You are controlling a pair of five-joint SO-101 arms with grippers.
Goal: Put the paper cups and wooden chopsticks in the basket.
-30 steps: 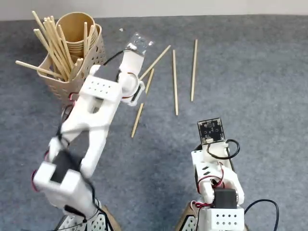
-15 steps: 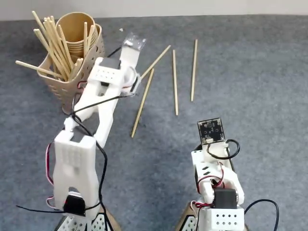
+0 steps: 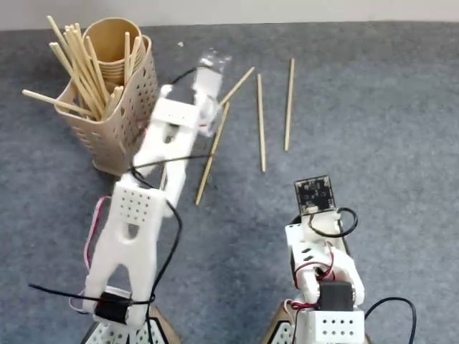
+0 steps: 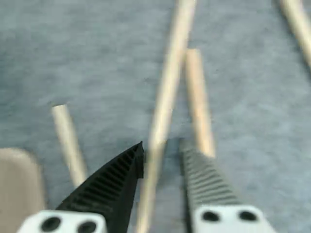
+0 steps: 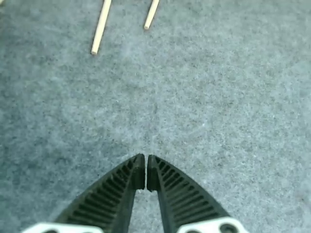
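grey carpet, perhaps pale wall beyond

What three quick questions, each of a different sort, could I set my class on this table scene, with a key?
1. True or false: the right gripper is open.
2. How many loose chopsticks lie on the grey mat outside the basket? A two, B five, C seven.
3. Fill in: the open left gripper straddles one wooden ____.
Key: 1 false, it is shut over bare mat. 2 B. 3 chopstick.
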